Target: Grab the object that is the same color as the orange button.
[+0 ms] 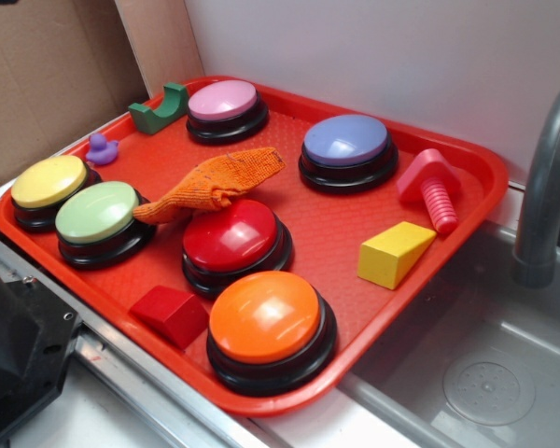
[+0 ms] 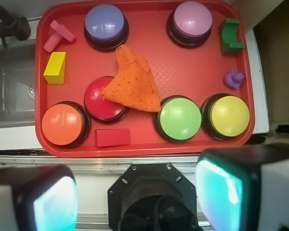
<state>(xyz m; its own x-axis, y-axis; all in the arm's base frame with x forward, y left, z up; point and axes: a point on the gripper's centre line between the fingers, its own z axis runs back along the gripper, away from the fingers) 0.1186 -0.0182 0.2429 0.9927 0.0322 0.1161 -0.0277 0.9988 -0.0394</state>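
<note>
The gripper (image 2: 137,192) hangs high above the near edge of the red tray (image 1: 467,168), looking straight down, its two fingers (image 2: 221,190) spread wide apart and holding nothing. On the tray sit six buttons: orange button (image 1: 266,317), red, green, yellow, pink and blue. There is one orange cloth (image 1: 215,184), one red block (image 1: 168,313), one yellow wedge (image 1: 392,252), one pink bolt, one green piece and one purple duck. The cloth is knitted, crumpled into a rough triangle, lying mid-tray with one edge draped on the red button (image 1: 231,238)
</note>
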